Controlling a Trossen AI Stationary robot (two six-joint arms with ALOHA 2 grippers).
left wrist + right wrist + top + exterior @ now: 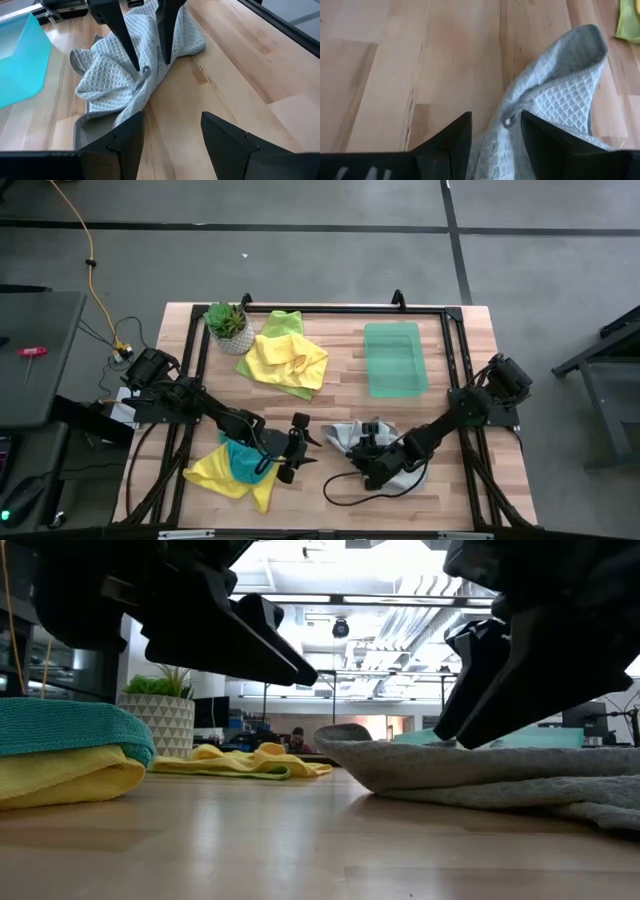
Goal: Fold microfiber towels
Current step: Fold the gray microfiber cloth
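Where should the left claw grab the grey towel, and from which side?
Probably the raised, bunched corner of the grey towel facing the left claw. It stands off the table, so open fingers can close around it from the left arm's side. The right claw is already at the towel's middle ridge, so stay clear of that.

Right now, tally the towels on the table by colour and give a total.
Yellow: 2, yellow towel by the plant, yellow towel at the front
Lime green: 1, lime green towel
Teal: 1, teal towel
Grey: 1, grey towel
Total: 5
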